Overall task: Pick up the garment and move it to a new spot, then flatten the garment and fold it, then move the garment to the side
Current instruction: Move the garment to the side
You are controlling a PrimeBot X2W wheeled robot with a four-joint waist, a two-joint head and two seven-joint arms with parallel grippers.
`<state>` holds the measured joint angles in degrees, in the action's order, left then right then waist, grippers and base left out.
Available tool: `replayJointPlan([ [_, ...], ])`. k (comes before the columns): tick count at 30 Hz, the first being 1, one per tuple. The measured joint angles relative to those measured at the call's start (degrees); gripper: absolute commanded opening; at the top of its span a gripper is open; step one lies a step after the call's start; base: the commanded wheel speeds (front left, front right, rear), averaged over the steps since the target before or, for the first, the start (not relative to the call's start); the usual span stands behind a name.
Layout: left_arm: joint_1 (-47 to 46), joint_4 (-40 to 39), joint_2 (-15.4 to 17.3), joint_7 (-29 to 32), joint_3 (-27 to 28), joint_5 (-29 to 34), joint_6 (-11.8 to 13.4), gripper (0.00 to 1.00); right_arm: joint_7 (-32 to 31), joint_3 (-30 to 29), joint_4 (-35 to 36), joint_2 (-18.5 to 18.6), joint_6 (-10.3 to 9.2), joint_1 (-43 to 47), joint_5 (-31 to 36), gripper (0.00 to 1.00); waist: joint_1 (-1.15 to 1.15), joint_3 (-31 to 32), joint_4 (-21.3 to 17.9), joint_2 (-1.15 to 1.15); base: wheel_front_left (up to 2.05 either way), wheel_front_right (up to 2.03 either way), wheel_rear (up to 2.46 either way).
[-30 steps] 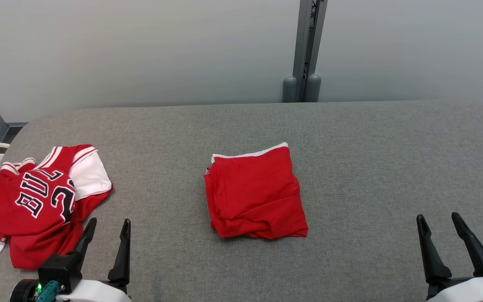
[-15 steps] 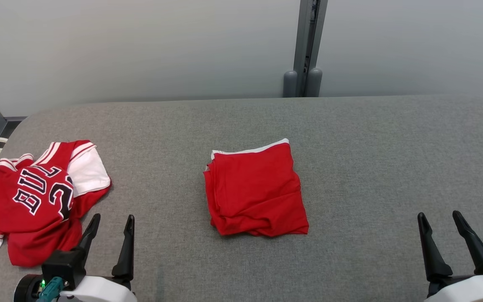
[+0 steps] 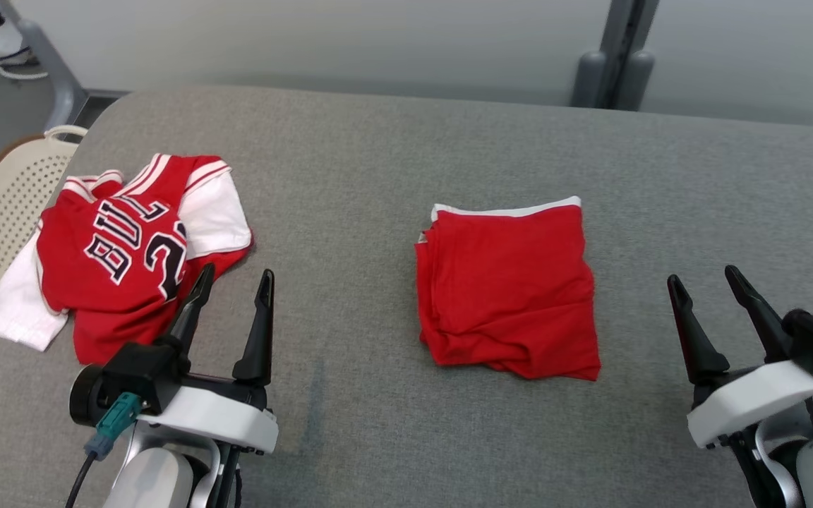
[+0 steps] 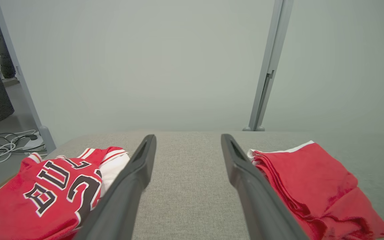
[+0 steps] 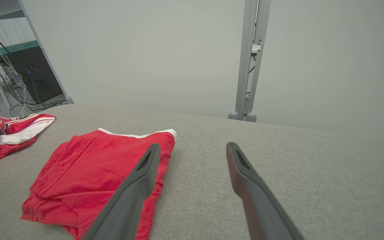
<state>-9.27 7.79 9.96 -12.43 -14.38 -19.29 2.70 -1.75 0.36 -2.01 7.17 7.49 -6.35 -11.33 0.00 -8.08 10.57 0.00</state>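
A red garment (image 3: 509, 289) lies folded into a rough square with a white edge at the back, in the middle of the grey table (image 3: 378, 155). A crumpled red and white jersey (image 3: 124, 261) with dark lettering lies at the table's left end. My left gripper (image 3: 237, 271) is open and empty, just right of the jersey's near corner. At the right, my right gripper (image 3: 702, 275) is open and empty, apart from the folded garment. In the left wrist view my left gripper (image 4: 188, 136) frames bare table between the jersey (image 4: 45, 196) and the folded garment (image 4: 312, 180). In the right wrist view the folded garment (image 5: 92, 173) lies left of my right gripper (image 5: 193, 145).
A cream perforated basket (image 3: 4, 204) stands off the table's left edge. A grey post (image 3: 615, 63) rises behind the table against a pale wall. Cables (image 4: 2, 143) lie on the floor at the far left.
The head camera has tilted down and turned, so the whole picture shifted. Both grippers now show higher and fuller in it, still open. Both garments lie as before.
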Motion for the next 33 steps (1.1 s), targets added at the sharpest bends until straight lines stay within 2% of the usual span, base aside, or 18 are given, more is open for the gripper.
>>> replayJointPlan([
  [3, -1.7, 1.3, -1.0, -0.9, -0.4, 0.0, -0.5, 1.00, -0.1, 2.5, -4.5, 1.8, 0.00, -3.9, -1.3, 1.00, 0.00, -2.5, 2.2, 0.00, 0.00, 0.00, 0.00],
  [10, -4.8, 3.4, -2.6, -2.2, -0.3, 0.1, -1.1, 1.00, -0.3, 7.8, -16.0, 3.0, 0.00, -9.9, -4.3, 1.00, 0.00, -7.1, 6.4, 0.00, 0.00, 0.00, 0.00],
  [16, -5.7, 4.1, -3.2, -2.5, 0.3, 0.6, -1.5, 1.00, -2.4, 12.0, -21.5, 4.2, 0.00, -12.6, -7.3, 1.00, 0.00, -8.9, 7.5, 0.00, 0.00, 0.00, 0.00],
  [17, -5.8, 4.1, -3.2, -2.5, 0.4, 0.6, -1.6, 1.00, -2.6, 12.6, -21.9, 4.5, 0.00, -13.2, -7.8, 0.74, 0.00, -9.0, 7.3, 0.00, 0.00, 0.00, 0.00],
  [18, -6.0, 4.1, -3.3, -2.5, 0.6, 0.7, -1.7, 1.00, -3.0, 13.1, -22.3, 4.7, 0.00, -13.8, -8.5, 0.18, 0.00, -9.0, 7.2, 0.00, 0.00, 0.00, 0.00],
  [19, -6.0, 4.1, -3.4, -2.5, 0.7, 0.9, -1.7, 1.00, -3.8, 13.7, -22.7, 4.9, 0.00, -14.3, -9.4, 0.00, 0.00, -9.1, 7.0, 0.00, 0.00, 0.00, 0.00],
  [25, -6.1, 3.9, -3.6, -2.6, 1.6, 1.6, -1.9, 1.00, -4.1, 16.5, -23.3, 6.0, 0.03, -16.3, -11.6, 0.00, 0.00, -9.0, 6.0, 0.00, 0.00, 0.00, 0.00],
  [33, -5.3, 2.5, -2.5, -2.6, 2.7, 3.2, -2.2, 1.00, -2.2, 19.6, -23.1, 8.1, 0.01, -16.3, -13.3, 0.00, 0.00, -7.5, 0.3, 0.00, 0.00, 0.00, 0.00],
])
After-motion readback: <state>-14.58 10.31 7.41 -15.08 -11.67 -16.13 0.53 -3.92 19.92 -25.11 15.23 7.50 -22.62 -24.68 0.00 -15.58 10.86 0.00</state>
